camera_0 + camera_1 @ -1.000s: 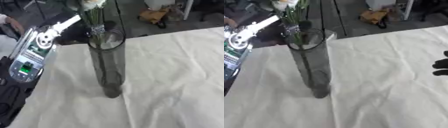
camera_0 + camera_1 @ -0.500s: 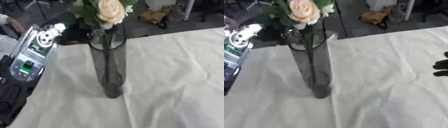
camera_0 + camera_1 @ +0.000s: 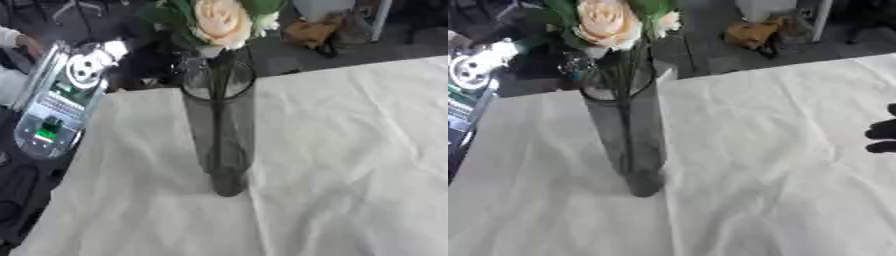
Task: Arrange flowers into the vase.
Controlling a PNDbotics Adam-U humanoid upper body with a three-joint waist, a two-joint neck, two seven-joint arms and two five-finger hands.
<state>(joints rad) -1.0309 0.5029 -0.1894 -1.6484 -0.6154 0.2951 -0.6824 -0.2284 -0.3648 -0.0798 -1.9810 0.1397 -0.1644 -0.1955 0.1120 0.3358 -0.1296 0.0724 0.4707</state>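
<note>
A tall smoked-glass vase (image 3: 220,130) stands upright on the white cloth (image 3: 350,150), left of centre. A bunch of flowers with a peach rose (image 3: 219,17) and green leaves sits in it; the stems (image 3: 627,115) run down inside the glass and the blossom rests just above the rim. My left hand (image 3: 156,54) shows as a dark blurred shape right behind the rim on the left, at the end of the silver and black forearm (image 3: 61,95). My right hand (image 3: 882,134) shows only as black fingers, held straight at the right edge and well away from the vase.
The cloth-covered table ends at its far edge (image 3: 350,67) just behind the vase. Beyond it is a grey floor with an orange-brown object (image 3: 315,32) and a white one. The left table edge lies under my forearm.
Over the last second the flowers came down into the vase until the blossom reached the rim, and my left hand stayed at the same height. The right hand has stayed put.
</note>
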